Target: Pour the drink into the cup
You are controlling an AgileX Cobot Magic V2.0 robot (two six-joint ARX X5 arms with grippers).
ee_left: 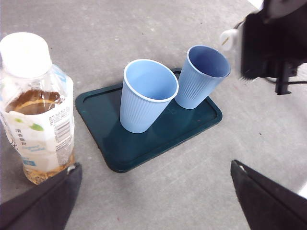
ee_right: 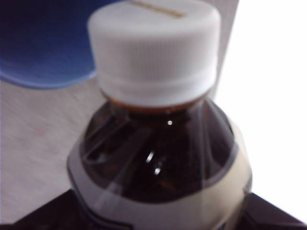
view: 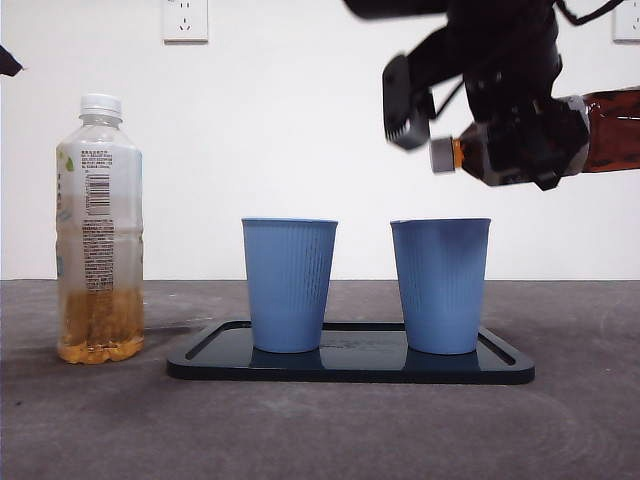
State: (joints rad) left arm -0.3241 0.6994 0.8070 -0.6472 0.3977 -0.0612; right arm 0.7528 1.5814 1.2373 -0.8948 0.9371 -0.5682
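My right gripper (view: 525, 140) is shut on a dark brown drink bottle (view: 612, 130), held lying sideways high over the right blue cup (view: 440, 285). Its white cap (view: 441, 155) is on and points left, above the cup's mouth. The right wrist view shows the capped bottle (ee_right: 158, 158) close up between the jaws of the right gripper (ee_right: 158, 213), with a blue cup rim (ee_right: 43, 48) beyond. A second blue cup (view: 289, 285) stands left of the first. Both cups (ee_left: 148, 96) (ee_left: 201, 76) look empty. My left gripper (ee_left: 154, 165) hangs open above the table.
Both cups stand on a dark tray (view: 350, 368) at the table's middle. A tall clear bottle (view: 99, 230) with a little amber drink and a white cap stands left of the tray. The left arm shows only as a black tip (view: 8, 62) at the upper left.
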